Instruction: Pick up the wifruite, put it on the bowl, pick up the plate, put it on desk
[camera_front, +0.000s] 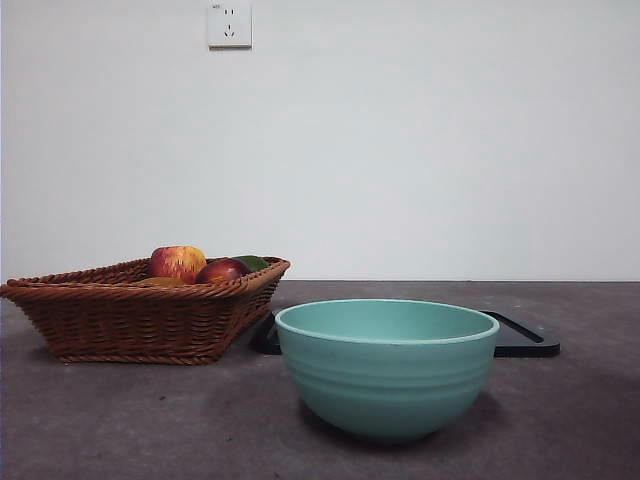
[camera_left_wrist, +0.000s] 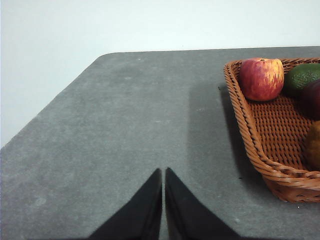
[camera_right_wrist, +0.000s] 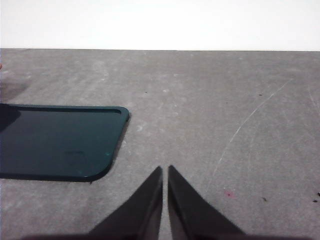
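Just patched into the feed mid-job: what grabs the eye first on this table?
The big teal bowl stands front and centre on the desk, empty as far as the rim shows. Behind it to the left, the wicker basket holds a red-and-yellow apple and other fruit; a black tray lies behind the bowl.

Front view sits low, level, close to the bowl (camera_front: 387, 366). Left wrist shares the basket (camera_left_wrist: 272, 150) at 3 o'clock; right wrist shares the tray (camera_right_wrist: 60, 142) at 9.

No readable text, label or number on anything here.
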